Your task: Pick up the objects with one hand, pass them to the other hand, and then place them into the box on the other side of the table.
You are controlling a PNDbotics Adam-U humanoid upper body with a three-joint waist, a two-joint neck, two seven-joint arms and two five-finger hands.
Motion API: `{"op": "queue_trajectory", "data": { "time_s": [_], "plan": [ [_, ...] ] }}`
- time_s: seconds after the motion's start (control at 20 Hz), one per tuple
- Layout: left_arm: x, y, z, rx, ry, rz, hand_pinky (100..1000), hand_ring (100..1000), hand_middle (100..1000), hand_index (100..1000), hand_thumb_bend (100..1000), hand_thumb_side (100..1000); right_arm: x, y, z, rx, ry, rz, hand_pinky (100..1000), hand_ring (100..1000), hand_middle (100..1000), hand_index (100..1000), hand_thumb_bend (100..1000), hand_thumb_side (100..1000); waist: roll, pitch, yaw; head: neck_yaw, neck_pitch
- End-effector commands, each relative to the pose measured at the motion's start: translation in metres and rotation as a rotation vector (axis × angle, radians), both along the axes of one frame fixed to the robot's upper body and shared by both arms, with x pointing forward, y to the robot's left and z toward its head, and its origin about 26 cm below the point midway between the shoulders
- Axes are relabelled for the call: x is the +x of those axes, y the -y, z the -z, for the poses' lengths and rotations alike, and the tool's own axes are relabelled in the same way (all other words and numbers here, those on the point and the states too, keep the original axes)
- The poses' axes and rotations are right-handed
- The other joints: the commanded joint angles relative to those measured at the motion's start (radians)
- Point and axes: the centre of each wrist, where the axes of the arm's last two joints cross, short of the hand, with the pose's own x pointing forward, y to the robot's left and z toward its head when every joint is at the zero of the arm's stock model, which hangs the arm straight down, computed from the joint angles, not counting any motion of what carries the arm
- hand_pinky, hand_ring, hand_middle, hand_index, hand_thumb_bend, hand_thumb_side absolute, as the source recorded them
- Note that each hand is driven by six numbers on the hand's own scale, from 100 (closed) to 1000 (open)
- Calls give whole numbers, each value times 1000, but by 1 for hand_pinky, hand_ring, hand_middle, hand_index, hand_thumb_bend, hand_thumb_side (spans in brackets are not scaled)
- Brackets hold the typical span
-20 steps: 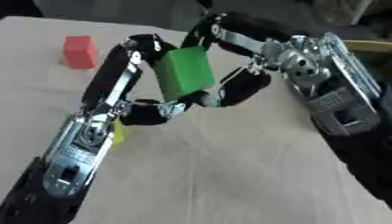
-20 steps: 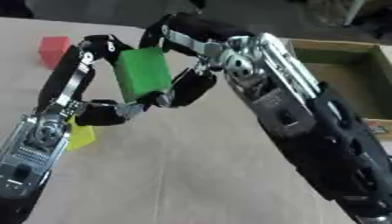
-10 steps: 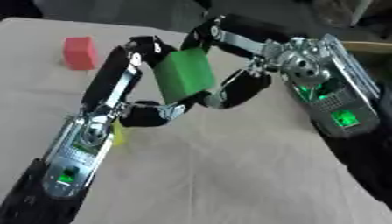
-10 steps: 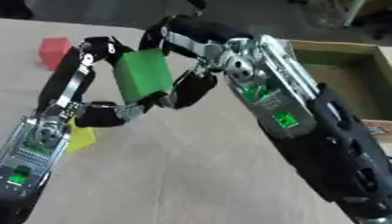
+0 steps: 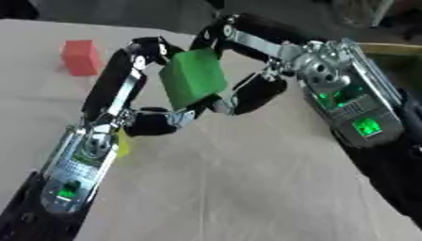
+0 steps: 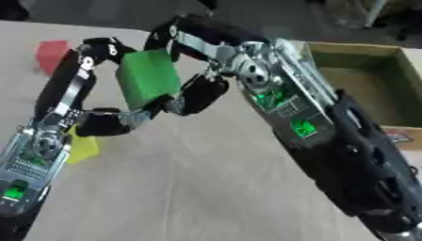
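Handover step in hand: green block [image 5: 193, 79] aloft, grasped between left robot hand [image 5: 145, 84] and right robot hand [image 5: 247, 70]. Next: free left fingers, carry to box [image 6: 362, 80] right of block.

1. The left arm comes in from the near left corner and reaches up toward the middle.
2. The left hand [image 5: 136, 101] has its fingers curled, thumb low and fingers arched over the top, pinching a green block [image 5: 192, 77] from its left side.
3. The right arm comes in from the right edge, its forearm slanting toward the far centre.
4. The right hand [image 5: 251, 70] curls round the same block from its right side, fingers above and thumb below.
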Motion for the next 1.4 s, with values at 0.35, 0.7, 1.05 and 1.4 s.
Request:
{"op": "queue_trajectory", "data": {
  "time_s": [0.35,0.7,1.05,1.4],
  "plan": [
    [2,-7,0,9,41,-104,687,737,721,852,573,260,-5,10,-12,31,37,18,840,713,542,583,305,100,7,-18,-1,-23,13],
    [5,-18,10,10,17,-167,692,744,733,864,581,296,-7,24,-19,100,48,59,841,712,539,586,308,100,9,-18,-3,-62,21],
    [7,-47,21,4,-29,-256,682,727,709,837,431,277,-15,65,-42,286,120,192,843,712,542,597,100,100,14,-24,-9,-92,14],
    [-6,-91,12,-46,-29,-349,674,711,690,812,472,243,7,136,-43,359,170,529,843,714,542,599,327,100,20,-23,-6,-106,19]
  ]
}}
